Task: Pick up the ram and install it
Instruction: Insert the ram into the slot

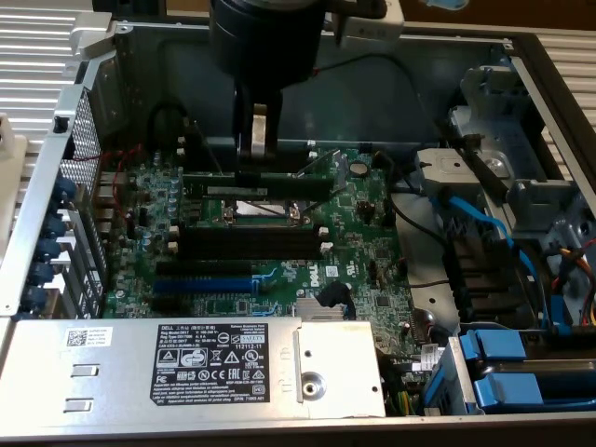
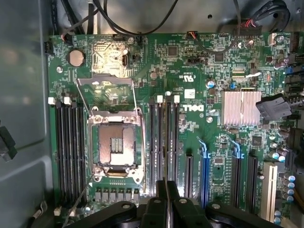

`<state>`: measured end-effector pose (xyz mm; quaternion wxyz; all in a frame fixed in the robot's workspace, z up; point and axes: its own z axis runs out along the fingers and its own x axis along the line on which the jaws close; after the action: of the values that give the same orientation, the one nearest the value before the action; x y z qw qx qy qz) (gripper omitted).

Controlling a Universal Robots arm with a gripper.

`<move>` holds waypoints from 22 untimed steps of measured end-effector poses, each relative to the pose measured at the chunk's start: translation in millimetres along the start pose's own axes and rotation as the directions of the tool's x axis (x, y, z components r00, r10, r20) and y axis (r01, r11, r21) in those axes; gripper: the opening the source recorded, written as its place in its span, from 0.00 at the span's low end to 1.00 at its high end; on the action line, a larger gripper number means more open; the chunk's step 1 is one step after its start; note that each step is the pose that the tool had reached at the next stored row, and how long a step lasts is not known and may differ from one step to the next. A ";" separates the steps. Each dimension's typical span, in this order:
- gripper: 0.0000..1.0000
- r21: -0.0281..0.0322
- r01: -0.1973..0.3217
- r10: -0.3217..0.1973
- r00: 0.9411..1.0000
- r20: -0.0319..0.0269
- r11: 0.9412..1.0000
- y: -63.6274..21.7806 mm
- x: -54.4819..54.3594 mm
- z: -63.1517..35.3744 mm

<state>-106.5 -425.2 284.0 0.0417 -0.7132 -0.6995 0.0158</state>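
Observation:
My gripper hangs over the middle of the motherboard and is shut on the ram, a long dark-green stick held level and on edge. It hovers just above the CPU socket, behind the two long black slots with white end clips. In the wrist view the ram is a thin edge-on line running out from between the fingers. That line lies along the black slots beside the socket. I cannot tell whether the ram touches a slot.
The open case has metal walls all round. A grey box with a Dell label covers the near side. Blue slots and a heatsink lie in front. Blue cables and drive bays fill the exterior view's right.

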 end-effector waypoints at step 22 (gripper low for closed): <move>0.12 0.002 0.000 0.000 1.000 0.004 1.000 -2.7 -6.8 22.7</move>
<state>-111.2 -431.1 261.4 0.0410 -0.7132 -0.6995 0.0178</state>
